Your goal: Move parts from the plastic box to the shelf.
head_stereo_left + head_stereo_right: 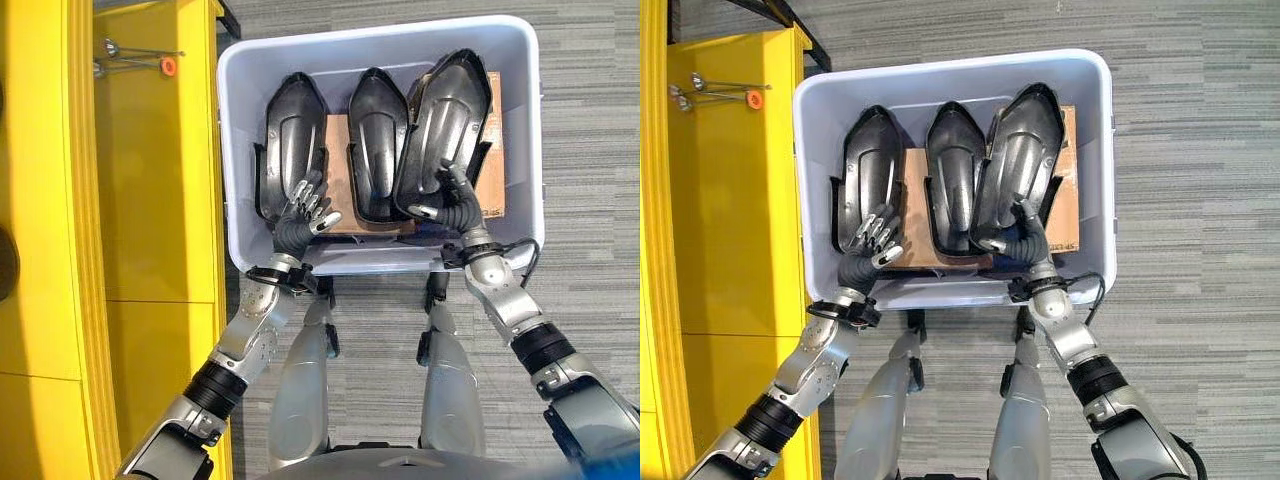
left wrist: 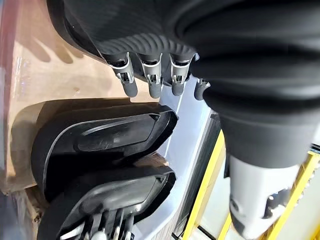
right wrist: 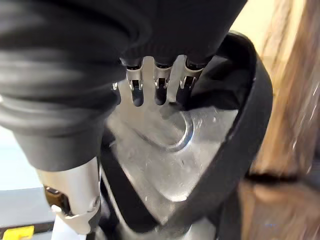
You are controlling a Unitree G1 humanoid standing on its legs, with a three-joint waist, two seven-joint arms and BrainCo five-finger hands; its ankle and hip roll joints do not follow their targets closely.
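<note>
Inside plastic box (image 1: 232, 150), right part (image 1: 445, 125) (under open right hand (image 1: 452, 205)) lies lengthwise, tilted.

Even, bright overhead light left glossy highlights on the black parts (image 1: 445, 120) in the box (image 1: 235, 170), soft finger shadows on cardboard (image 2: 30, 75), and close-range blur around the right hand (image 3: 155, 90).
</note>
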